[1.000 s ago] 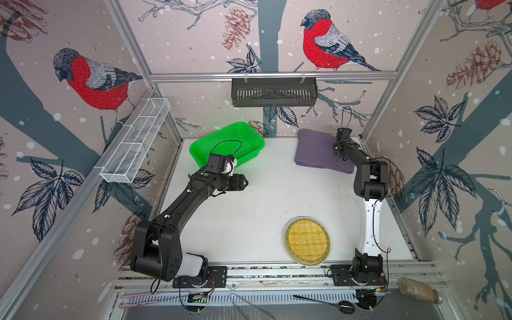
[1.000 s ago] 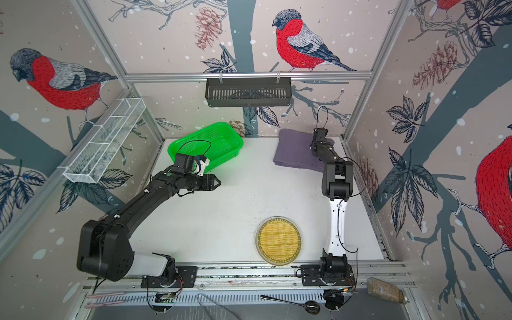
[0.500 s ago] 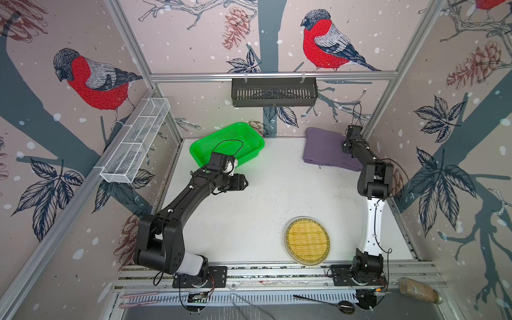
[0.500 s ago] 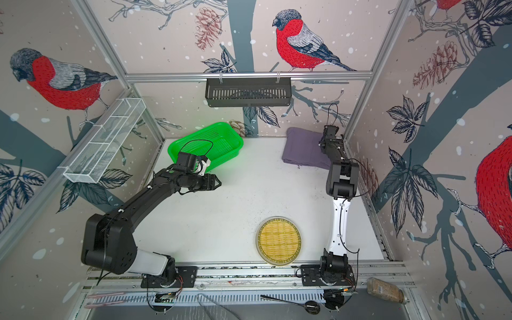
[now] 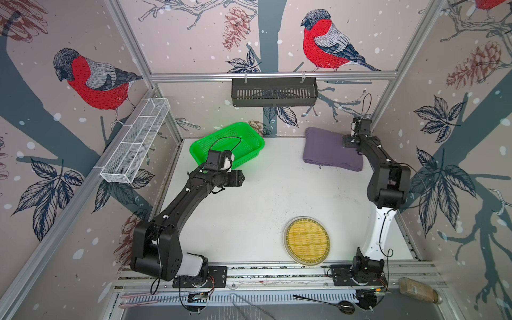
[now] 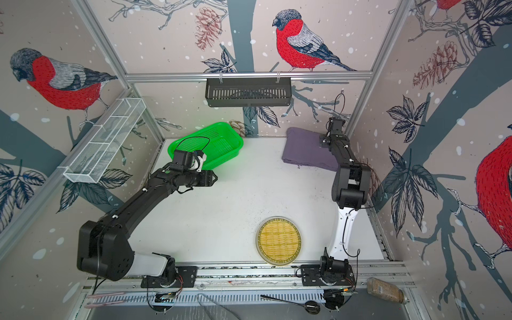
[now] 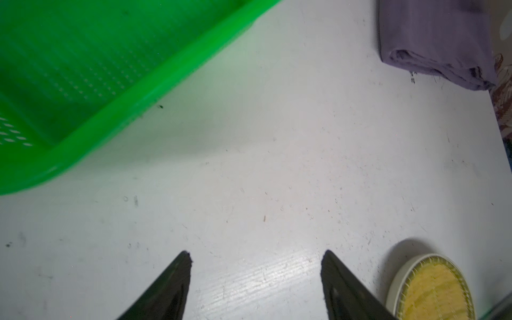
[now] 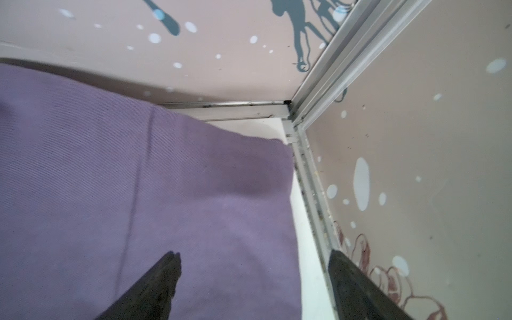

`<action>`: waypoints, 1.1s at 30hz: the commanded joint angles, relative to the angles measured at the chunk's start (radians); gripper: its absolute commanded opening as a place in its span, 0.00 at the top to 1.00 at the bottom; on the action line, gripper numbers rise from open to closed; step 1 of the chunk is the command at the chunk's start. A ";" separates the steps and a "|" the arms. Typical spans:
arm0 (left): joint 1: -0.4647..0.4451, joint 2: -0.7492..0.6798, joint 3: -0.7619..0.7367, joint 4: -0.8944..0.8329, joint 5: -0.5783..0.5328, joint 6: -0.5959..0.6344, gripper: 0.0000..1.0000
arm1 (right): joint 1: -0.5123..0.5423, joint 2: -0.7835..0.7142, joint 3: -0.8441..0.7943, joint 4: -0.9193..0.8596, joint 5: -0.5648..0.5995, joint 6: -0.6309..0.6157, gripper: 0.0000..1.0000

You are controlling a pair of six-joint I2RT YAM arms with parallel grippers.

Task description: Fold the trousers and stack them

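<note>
The trousers slid cornerward (right end effector opened).

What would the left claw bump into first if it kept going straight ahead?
Nothing close: the open left claw points across bare white table, between the green basket and the folded trousers. If it slopes downward, as it seems, the table itself comes first; depth is unclear.

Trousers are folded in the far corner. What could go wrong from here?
The right hand hangs open over the edge of the trousers, one finger beside the corner frame: pulling back may snag cloth or scrape the frame. The bundle's near edge looks loosely layered in the left wrist view, so a nudge might spill the fold.
</note>
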 commanded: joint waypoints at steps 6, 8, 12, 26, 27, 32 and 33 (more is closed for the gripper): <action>0.017 -0.063 -0.131 0.293 -0.247 -0.039 0.22 | 0.072 -0.239 -0.369 0.134 -0.236 0.162 0.12; 0.026 -0.048 -0.133 0.301 -0.222 -0.033 0.22 | 0.067 -0.252 -0.430 0.129 -0.264 0.186 0.12; 0.037 -0.033 -0.152 0.315 -0.189 -0.020 0.22 | 0.027 -0.234 -0.530 0.190 -0.321 0.202 0.13; 0.055 -0.032 -0.147 0.277 -0.148 -0.011 0.22 | -0.070 -0.010 -0.374 0.186 -0.342 0.145 0.15; 0.055 -0.033 -0.143 0.270 -0.154 -0.009 0.22 | -0.073 -0.001 -0.361 0.180 -0.331 0.140 0.14; 0.055 -0.050 -0.143 0.256 -0.180 -0.006 0.22 | -0.120 0.055 -0.269 0.163 -0.335 0.150 0.15; 0.055 -0.052 -0.143 0.256 -0.184 -0.006 0.22 | -0.124 0.063 -0.249 0.152 -0.341 0.150 0.15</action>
